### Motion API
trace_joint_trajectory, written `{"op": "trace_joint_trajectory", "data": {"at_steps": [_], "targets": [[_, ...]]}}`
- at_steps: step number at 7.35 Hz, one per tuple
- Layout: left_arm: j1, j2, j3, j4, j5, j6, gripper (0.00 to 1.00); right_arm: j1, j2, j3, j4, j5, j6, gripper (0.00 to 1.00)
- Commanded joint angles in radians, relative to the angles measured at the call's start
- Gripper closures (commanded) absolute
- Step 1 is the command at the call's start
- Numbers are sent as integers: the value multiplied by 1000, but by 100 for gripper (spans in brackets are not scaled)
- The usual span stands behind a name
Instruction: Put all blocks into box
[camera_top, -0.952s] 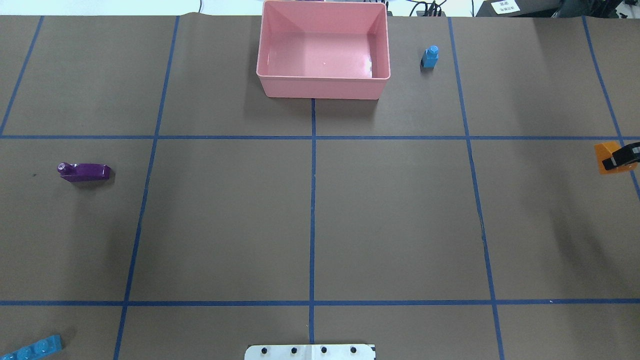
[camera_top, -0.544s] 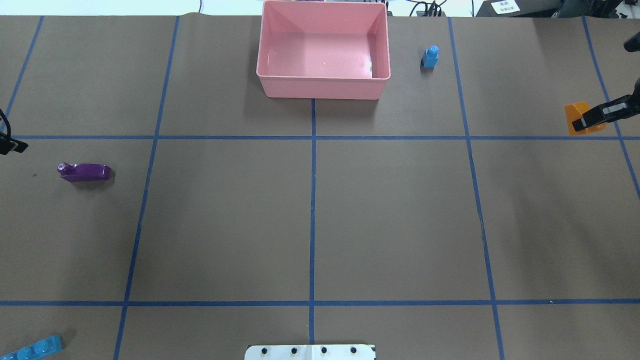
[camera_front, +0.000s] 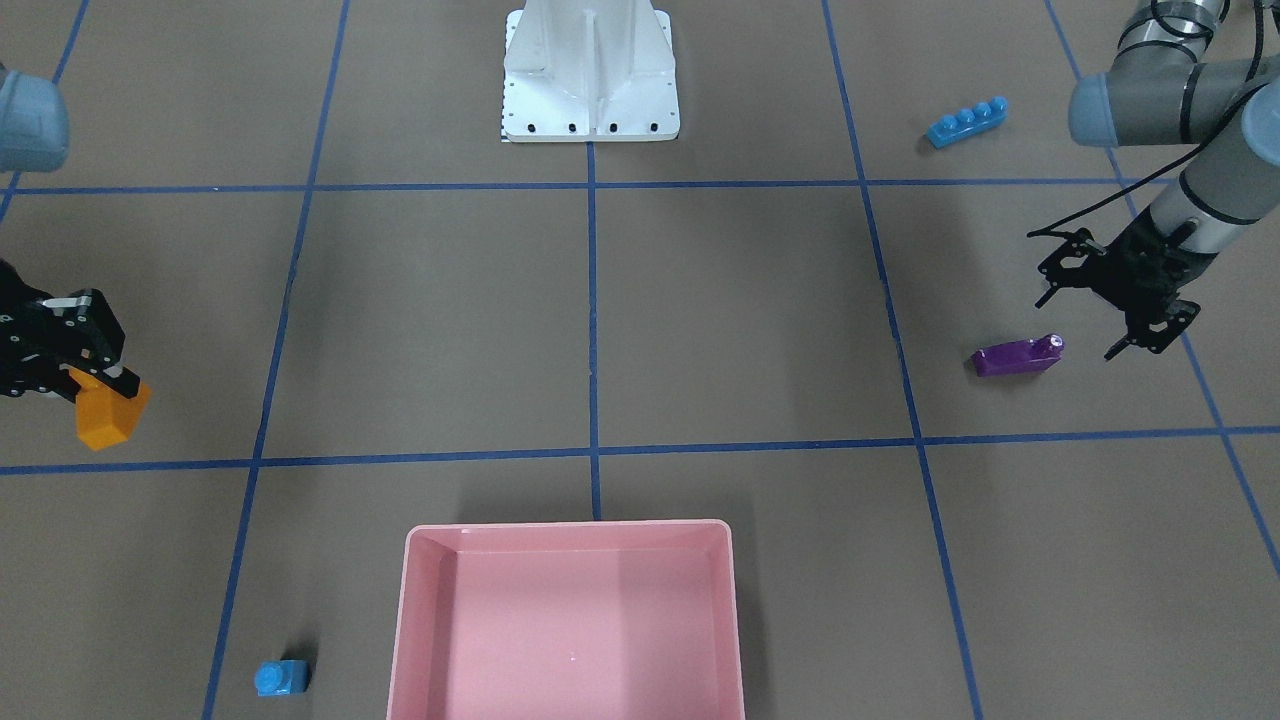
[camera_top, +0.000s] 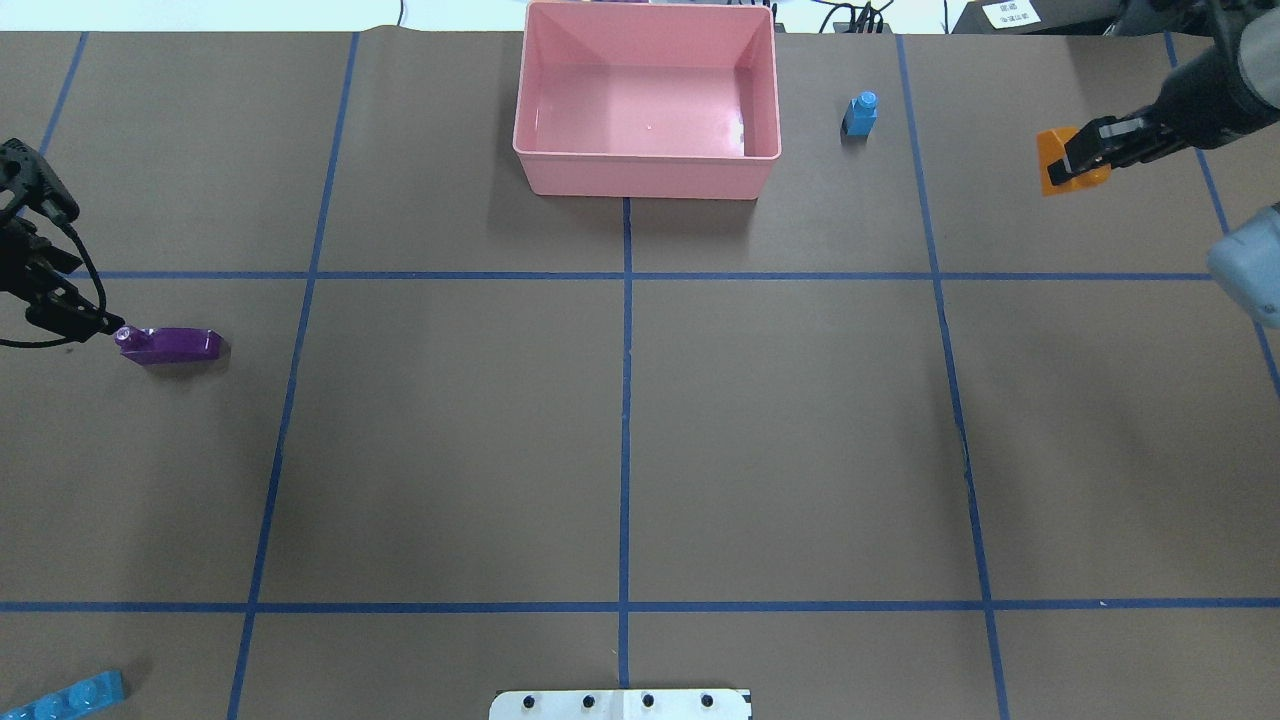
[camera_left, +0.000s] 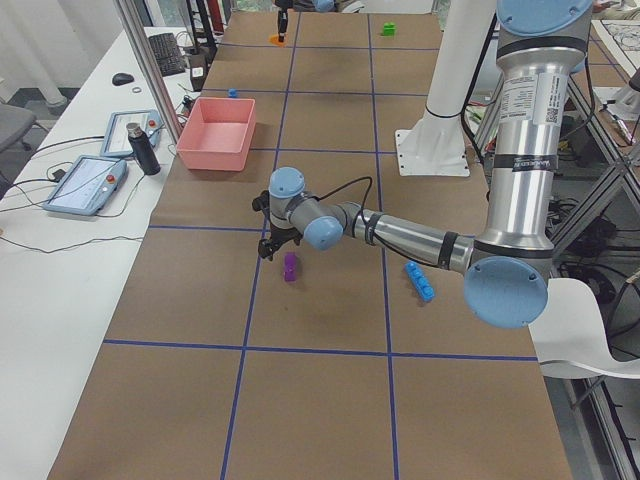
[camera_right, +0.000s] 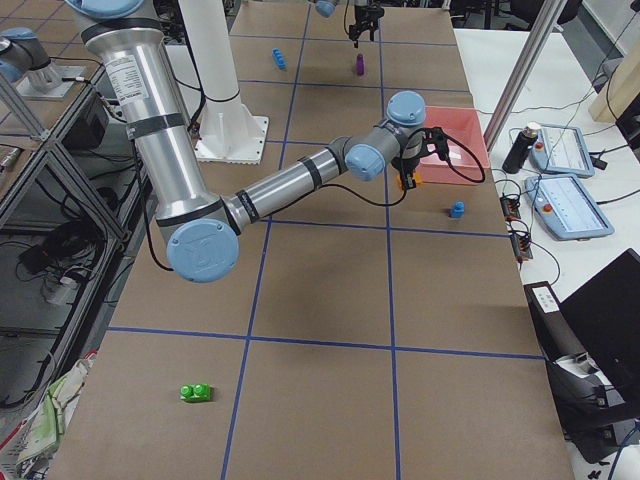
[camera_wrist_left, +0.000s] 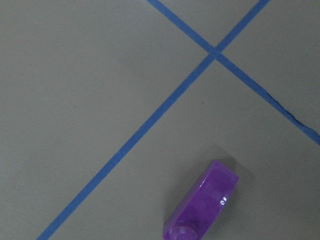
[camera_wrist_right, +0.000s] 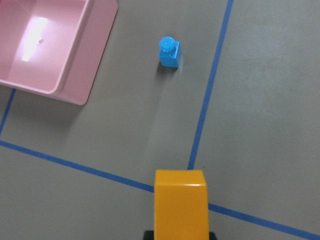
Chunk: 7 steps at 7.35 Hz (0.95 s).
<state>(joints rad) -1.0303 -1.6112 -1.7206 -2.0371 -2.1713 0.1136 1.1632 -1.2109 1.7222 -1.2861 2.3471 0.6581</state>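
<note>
Right pincer is clamped on the orange block, 3 o'clock of the box. Left pincer is held spread, 9 o'clock of the purple block.

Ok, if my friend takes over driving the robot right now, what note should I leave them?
Right pincer: shut on the orange block, held up to the right of the box.
Left pincer: open, beside the purple block, not gripping it.
On the table: small light-blue block just right of the box, long light-blue block near the robot's left side, green block far out on its right.
Done: nothing is in the box.
Left: all five blocks.
</note>
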Motion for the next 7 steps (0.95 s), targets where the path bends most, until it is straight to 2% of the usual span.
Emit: {"op": "trace_joint_trajectory", "data": {"at_steps": [1, 3, 7], "targets": [[64, -13, 16, 3, 34, 35, 0, -52, 126, -47, 1, -8, 186, 100], [87, -27, 47, 3, 33, 37, 0, -63, 238, -128, -1, -14, 207, 100], [92, -93, 148, 1, 33, 47, 1, -91, 324, -168, -1, -51, 230, 100]]}}
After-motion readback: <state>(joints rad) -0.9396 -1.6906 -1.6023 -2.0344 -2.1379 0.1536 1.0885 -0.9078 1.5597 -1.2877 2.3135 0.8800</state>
